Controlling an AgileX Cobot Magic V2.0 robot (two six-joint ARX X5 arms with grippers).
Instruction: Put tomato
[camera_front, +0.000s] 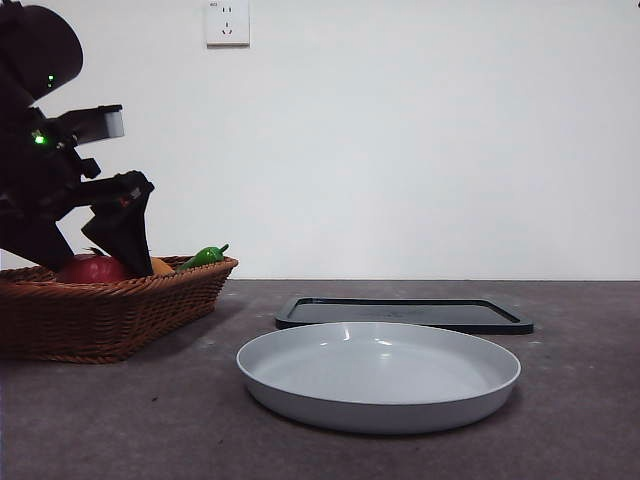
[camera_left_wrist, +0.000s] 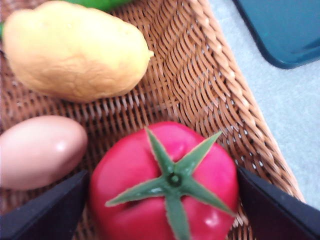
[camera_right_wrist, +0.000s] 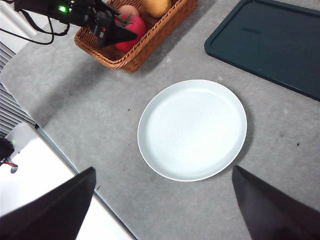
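Observation:
The glossy red tomato (camera_left_wrist: 125, 165) with a green spiky stem lies in the wicker basket (camera_left_wrist: 210, 90) at the table's left (camera_front: 110, 310). In the front view only its top (camera_front: 90, 268) shows over the rim. My left gripper (camera_left_wrist: 162, 180) is down in the basket, open, one jaw on each side of the tomato and close to its sides. It shows in the front view (camera_front: 125, 240) and the right wrist view (camera_right_wrist: 117, 32). My right gripper (camera_right_wrist: 162, 210) is open and empty, high above the table over the plate's near side.
A grey-white plate (camera_front: 378, 375) sits at the table's middle (camera_right_wrist: 192, 130). A dark flat tray (camera_front: 400, 312) lies behind it. The basket also holds a yellow-orange fruit (camera_left_wrist: 75, 50), a pink egg-shaped item (camera_left_wrist: 40, 150) and a green pepper (camera_front: 205, 256).

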